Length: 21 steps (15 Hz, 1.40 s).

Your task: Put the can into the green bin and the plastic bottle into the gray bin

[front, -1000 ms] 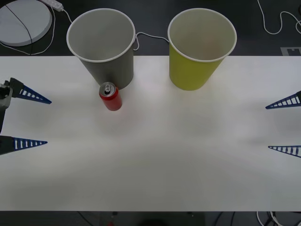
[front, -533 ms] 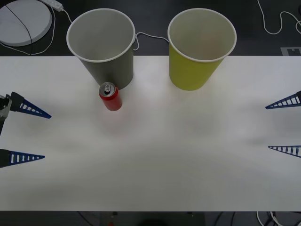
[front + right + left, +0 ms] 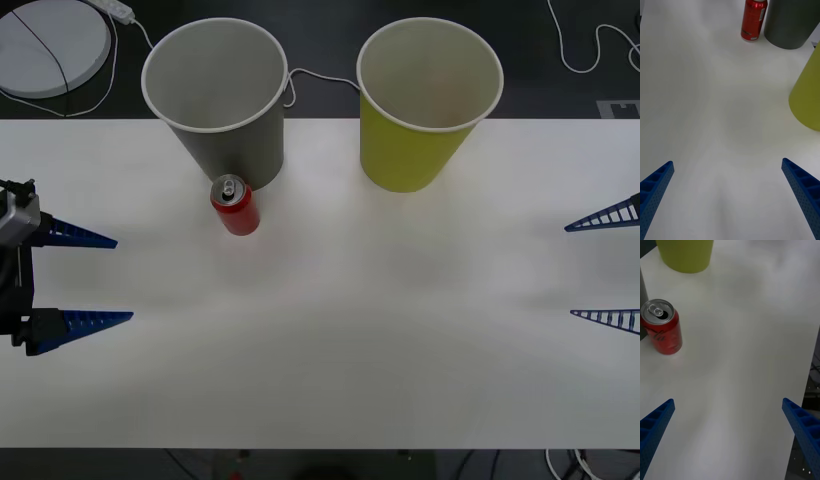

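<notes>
At the table's left edge the left gripper (image 3: pixel 88 278) stands with its fingers spread wide and nothing between them, pointing inward over the white table (image 3: pixel 330 350), well apart from any object. Next across, the gray bin (image 3: pixel 218 95) stands upright at the far side of the table, mouth open. The can (image 3: pixel 234 205) stands upright just in front of that bin's base, close against it; whether they touch cannot be settled. Its tab end faces up and the mouth appears opened, so it is judged light and possibly empty, with thin walls that would dent under a hard squeeze and a smooth painted side that could slip. The sound hold is across the mid-body, fingers either side, approached from the open table side, not the bin side. Further right the green bin (image 3: pixel 424 100) stands upright, well apart from the can. At the right edge the right gripper (image 3: pixel 607 266) waits, fingers wide apart, holding nothing.
</notes>
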Each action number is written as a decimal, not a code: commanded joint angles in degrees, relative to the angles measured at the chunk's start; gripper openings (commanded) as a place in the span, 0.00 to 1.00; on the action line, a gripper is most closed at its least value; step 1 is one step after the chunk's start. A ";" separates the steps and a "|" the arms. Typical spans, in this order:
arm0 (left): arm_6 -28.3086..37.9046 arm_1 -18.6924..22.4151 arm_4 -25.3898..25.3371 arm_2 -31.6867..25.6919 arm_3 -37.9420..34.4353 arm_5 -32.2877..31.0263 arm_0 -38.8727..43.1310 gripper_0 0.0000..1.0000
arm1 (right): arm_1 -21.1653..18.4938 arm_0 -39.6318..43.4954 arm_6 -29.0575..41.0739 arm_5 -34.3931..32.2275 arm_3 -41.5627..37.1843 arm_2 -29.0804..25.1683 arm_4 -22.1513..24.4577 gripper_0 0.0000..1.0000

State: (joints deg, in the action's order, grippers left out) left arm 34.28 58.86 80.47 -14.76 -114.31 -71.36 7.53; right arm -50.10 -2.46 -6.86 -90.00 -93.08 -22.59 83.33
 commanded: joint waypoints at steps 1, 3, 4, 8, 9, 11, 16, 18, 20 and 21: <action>10.72 0.03 5.75 0.00 -7.33 9.83 5.12 1.00 | 0.00 0.00 0.00 0.00 0.01 0.00 -0.01 1.00; 17.40 0.03 10.58 1.05 -11.03 16.51 7.67 1.00 | 0.00 0.00 0.00 0.00 0.01 0.00 -0.01 1.00; 21.53 0.03 13.92 2.90 -12.34 21.00 8.46 1.00 | 0.00 0.00 0.00 0.00 0.01 0.00 -0.01 1.00; 31.55 0.03 24.99 12.30 -12.61 36.99 8.64 1.00 | 0.00 0.00 0.00 0.00 0.01 0.00 -0.01 1.00; 34.98 0.03 28.25 14.85 -12.61 41.12 8.73 1.00 | 0.00 0.00 0.00 0.00 0.01 0.00 -0.01 1.00; 40.51 0.03 34.05 18.89 -12.34 47.45 8.73 1.00 | 0.00 0.00 0.00 0.00 0.01 0.00 -0.01 1.00; 43.06 -4.19 46.18 23.55 -8.21 58.00 8.73 1.00 | 0.00 0.00 0.00 0.00 0.01 0.00 -0.01 1.00; 43.06 -7.53 50.75 24.08 -7.33 59.49 8.99 1.00 | 0.00 0.00 0.00 0.00 0.01 0.00 -0.01 1.00; 43.85 -11.13 54.88 25.66 -5.49 62.39 9.08 1.00 | 0.00 0.00 0.00 0.00 0.01 0.00 -0.01 1.00; 45.96 -12.36 57.16 26.54 -4.87 63.71 9.08 1.00 | 0.00 0.00 0.00 0.00 0.01 0.00 -0.01 1.00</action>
State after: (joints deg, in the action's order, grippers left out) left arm 78.83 47.50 135.88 11.13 -119.74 -8.70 16.61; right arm -50.10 -2.46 -6.86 -90.00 -93.08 -22.59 83.33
